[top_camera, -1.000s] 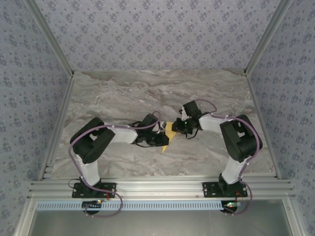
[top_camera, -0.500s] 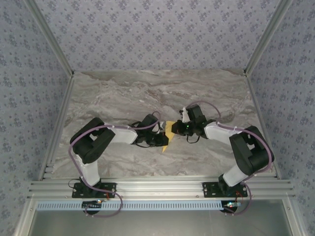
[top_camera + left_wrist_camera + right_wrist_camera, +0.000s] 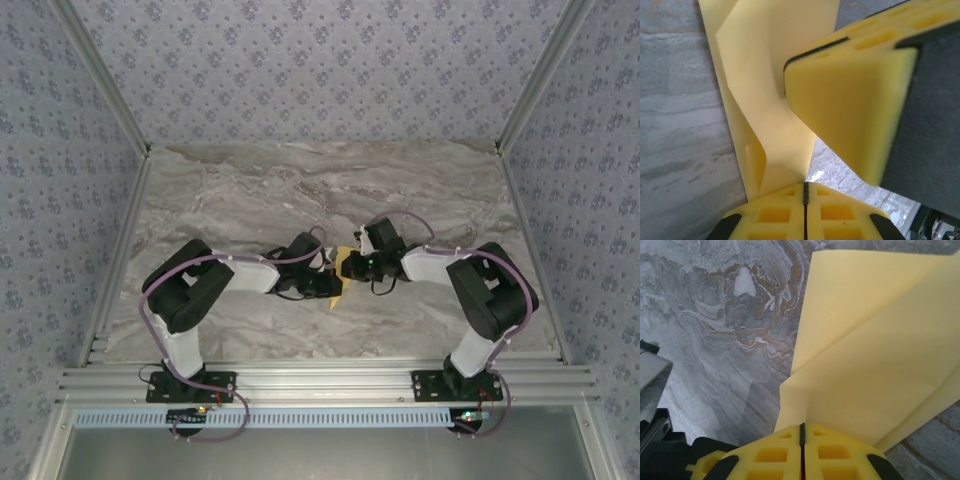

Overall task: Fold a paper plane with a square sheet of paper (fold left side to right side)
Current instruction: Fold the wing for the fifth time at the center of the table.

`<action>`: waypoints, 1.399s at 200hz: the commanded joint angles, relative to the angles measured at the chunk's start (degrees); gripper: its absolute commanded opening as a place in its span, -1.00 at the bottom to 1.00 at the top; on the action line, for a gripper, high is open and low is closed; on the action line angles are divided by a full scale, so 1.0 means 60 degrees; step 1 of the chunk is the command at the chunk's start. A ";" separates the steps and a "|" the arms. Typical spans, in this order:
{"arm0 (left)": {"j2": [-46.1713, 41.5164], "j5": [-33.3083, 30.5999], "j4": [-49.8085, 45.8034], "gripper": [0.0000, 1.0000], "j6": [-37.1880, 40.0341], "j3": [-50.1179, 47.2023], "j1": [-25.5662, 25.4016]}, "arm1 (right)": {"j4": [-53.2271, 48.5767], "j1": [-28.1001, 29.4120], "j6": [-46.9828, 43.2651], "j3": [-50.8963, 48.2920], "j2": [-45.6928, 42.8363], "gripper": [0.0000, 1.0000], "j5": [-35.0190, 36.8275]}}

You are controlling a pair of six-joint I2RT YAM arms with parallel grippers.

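Yellow foam left fingers (image 3: 792,200) are pressed together, pinching one edge of the square sheet of paper (image 3: 765,75). The right fingers (image 3: 820,435) are likewise clamped on another edge. The creased sheet spans between both finger pairs, over the grey marble counter (image 3: 725,340).

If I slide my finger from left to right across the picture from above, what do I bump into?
Left arm's black elbow → left pincer → yellow paper → right pincer → right arm's black elbow.
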 commanded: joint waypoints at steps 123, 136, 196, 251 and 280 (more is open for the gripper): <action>0.0358 -0.0511 -0.0455 -0.89 -0.0178 -0.0566 -0.0095 | -0.0061 -0.1156 -0.1139 0.0189 0.0540 -0.89 0.0212; 0.0377 -0.0511 -0.0447 -0.89 -0.0198 -0.0555 -0.0097 | -0.0158 -0.1395 -0.1263 0.0368 0.0654 -0.89 0.0142; 0.0397 -0.0489 -0.0411 -0.90 -0.0198 -0.0567 -0.0104 | -0.0566 -0.2508 -0.1661 0.1133 0.1359 -0.89 -0.0147; 0.0413 -0.0482 -0.0381 -0.89 -0.0220 -0.0581 -0.0103 | -0.0852 -0.3221 -0.1894 0.1714 0.1659 -0.89 -0.0348; 0.0385 -0.0475 -0.0375 -0.89 -0.0217 -0.0590 -0.0105 | -0.1210 -0.3588 -0.2171 0.2039 0.1762 -0.89 -0.0306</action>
